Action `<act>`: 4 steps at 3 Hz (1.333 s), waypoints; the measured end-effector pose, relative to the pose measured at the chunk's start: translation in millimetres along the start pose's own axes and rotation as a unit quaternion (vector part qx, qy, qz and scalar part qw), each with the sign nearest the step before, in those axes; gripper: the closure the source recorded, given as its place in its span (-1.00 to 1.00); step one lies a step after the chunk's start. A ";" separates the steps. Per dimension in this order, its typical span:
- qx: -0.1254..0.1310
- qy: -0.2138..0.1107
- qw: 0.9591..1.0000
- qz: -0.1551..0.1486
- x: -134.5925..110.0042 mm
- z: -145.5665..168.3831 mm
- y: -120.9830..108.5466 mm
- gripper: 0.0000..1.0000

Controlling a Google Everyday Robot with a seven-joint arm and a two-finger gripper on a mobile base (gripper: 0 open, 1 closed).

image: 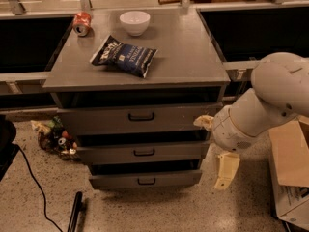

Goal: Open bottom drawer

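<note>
The grey cabinet [140,74] has three drawer fronts. The bottom drawer [116,181] is the narrowest and lowest, with a small black bar handle [146,181] at its centre, and its front is flush. My gripper [215,147] hangs off the white arm [270,100] just right of the cabinet's right edge, at the height of the middle drawer [108,153]. Its cream fingers [226,170] are spread apart and hold nothing. The lower finger reaches down beside the bottom drawer's right end without touching the handle.
On the cabinet top lie a blue chip bag [124,55], a white bowl [134,22] and a red can [82,23]. A cardboard box [289,173] stands on the floor at right. Litter [54,138] and a black cable [34,187] lie at left.
</note>
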State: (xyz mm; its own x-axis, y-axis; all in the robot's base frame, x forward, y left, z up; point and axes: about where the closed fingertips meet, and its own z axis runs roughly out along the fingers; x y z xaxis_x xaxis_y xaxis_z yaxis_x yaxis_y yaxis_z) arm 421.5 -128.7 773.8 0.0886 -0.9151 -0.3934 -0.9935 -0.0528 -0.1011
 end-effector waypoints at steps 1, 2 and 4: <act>-0.021 0.011 1.000 -0.013 14.2 58.1 2.3 -1.00; -0.046 -0.002 0.998 -0.037 28.2 151.9 7.8 -1.00; -0.059 -0.040 0.997 -0.043 37.5 233.3 7.4 -1.00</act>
State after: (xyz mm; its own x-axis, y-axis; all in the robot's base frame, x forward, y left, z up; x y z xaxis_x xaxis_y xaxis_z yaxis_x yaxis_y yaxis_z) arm 434.3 -70.1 545.1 0.1745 -0.8711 -0.4591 -0.9830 -0.1808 -0.0306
